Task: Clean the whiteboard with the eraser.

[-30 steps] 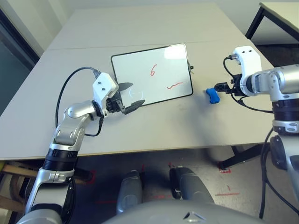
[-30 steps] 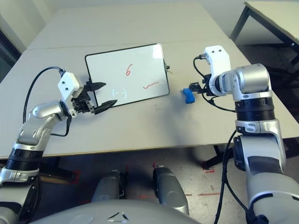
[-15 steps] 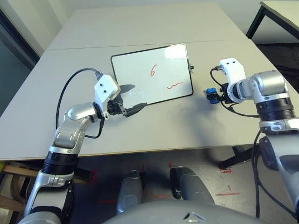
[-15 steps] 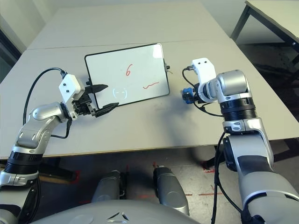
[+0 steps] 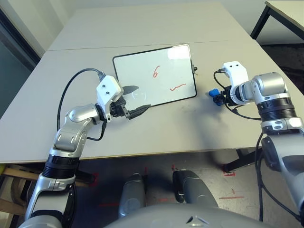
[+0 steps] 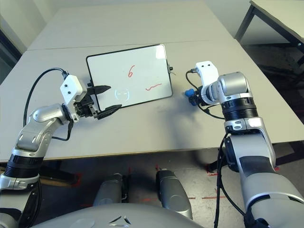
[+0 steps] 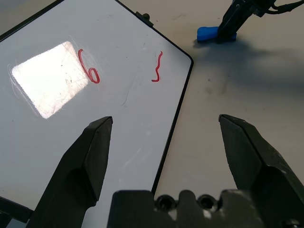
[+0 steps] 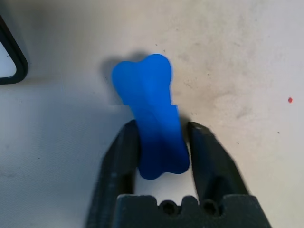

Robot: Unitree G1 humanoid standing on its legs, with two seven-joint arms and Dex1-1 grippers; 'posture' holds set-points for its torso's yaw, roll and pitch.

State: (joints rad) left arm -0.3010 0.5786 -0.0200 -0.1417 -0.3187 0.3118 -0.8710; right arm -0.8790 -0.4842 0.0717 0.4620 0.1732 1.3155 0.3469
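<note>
The whiteboard point(image 5: 161, 66) lies flat on the grey table, with a red "6" point(image 5: 155, 72) and a red squiggle point(image 5: 176, 87) on it. My left gripper point(image 5: 143, 97) hovers open over the board's near edge, one finger above the white surface and one above the table. To the right of the board, the blue bone-shaped eraser point(image 8: 151, 123) rests on the table. My right gripper point(image 8: 162, 127) is down at it, both black fingers closing on the eraser's sides. In the left eye view the eraser point(image 5: 213, 93) peeks out from the right gripper toward the board.
A small black knob point(image 5: 194, 70) sticks out of the board's right side. A seam crosses the table behind the board. A second table point(image 5: 285, 12) stands at the far right across a gap. The table's front edge point(image 5: 156, 153) runs near my body.
My right gripper has come in from the right over the eraser and is closing its fingers on it. The left gripper has barely moved.
</note>
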